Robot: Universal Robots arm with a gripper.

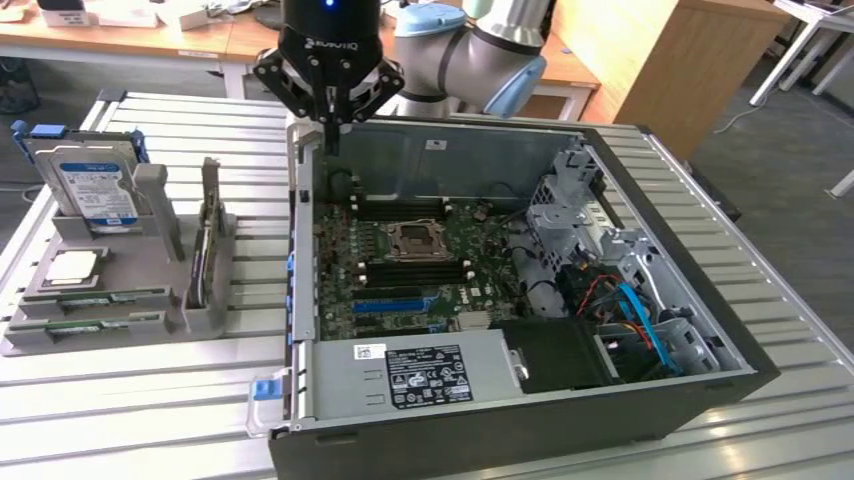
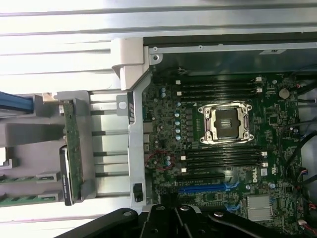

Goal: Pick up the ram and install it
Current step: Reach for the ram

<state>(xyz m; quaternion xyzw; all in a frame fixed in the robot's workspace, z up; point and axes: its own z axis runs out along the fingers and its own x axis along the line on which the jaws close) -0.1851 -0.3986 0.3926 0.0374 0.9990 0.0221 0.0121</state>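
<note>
The arm [image 1: 501, 60] is cut off by the exterior view's upper edge, and the computer case [image 1: 534, 440] by its lower edge. The ram [image 1: 104, 297] sticks sit sunk in a grey holder [image 1: 200, 315] with only their top edges showing, and in the wrist view the picture's edge cuts them short. The print on the power supply label [image 1: 427, 375] is too small to read.

Upright white Robotiq lettering on the gripper [image 1: 331, 135] body. Dell in white on the motherboard [image 2: 166, 116], beside the memory slots. Power supply label [image 1: 424, 375] and hard drive label [image 1: 100, 200]: print too small to read.
</note>
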